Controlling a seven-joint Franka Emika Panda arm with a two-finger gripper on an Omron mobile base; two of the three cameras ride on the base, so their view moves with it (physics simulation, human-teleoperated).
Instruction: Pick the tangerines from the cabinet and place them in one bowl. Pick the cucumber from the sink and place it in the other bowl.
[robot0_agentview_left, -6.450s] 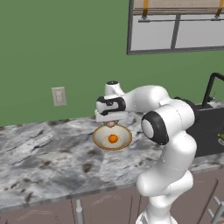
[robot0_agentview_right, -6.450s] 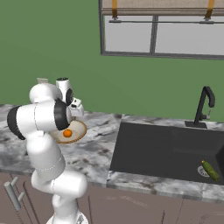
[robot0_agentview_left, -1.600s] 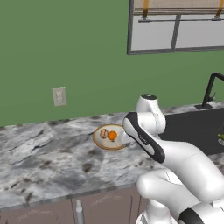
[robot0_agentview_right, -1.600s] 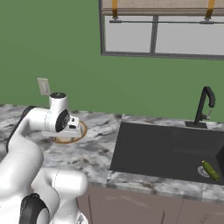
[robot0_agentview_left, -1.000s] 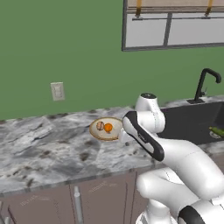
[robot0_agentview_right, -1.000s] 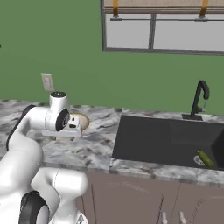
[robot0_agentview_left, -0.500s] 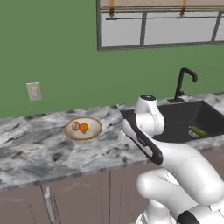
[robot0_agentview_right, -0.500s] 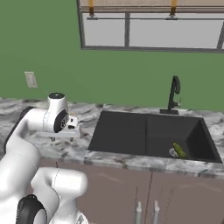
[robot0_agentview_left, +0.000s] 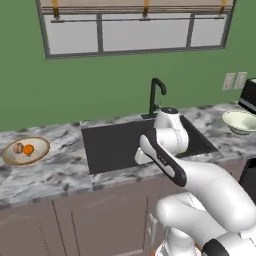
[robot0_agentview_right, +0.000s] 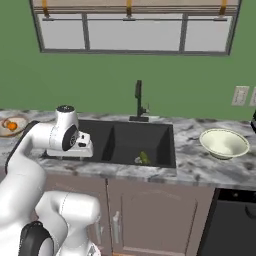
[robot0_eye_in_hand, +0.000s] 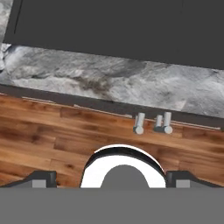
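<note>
Two tangerines lie in the beige bowl (robot0_agentview_left: 40, 150) at the far left of the counter, the tan one (robot0_agentview_left: 18, 148) beside the orange one (robot0_agentview_left: 29, 149); the orange one (robot0_agentview_right: 12, 126) also peeks in at the left edge of the right base view. The cucumber (robot0_agentview_right: 143, 158) lies in the right basin of the black sink (robot0_agentview_right: 125, 137), near its front wall. A second, pale bowl (robot0_agentview_right: 224, 143) stands on the counter right of the sink. My gripper (robot0_agentview_right: 80, 149) hangs over the counter's front edge, in front of the sink's left part, open and holding nothing; its fingertips (robot0_eye_in_hand: 41, 177) stand wide apart. The cabinet is in view below the counter.
A black faucet (robot0_agentview_right: 138, 100) rises behind the sink under a wide window. Below the marble counter (robot0_eye_in_hand: 109, 83) are brown cabinet doors with metal handles (robot0_eye_in_hand: 139, 123) and a wooden floor. A dark appliance (robot0_agentview_left: 248, 95) sits at the far right.
The base has driven to the right, so the tangerine bowl slid to the far left and the sink and second bowl came into view. The arm stayed folded.
</note>
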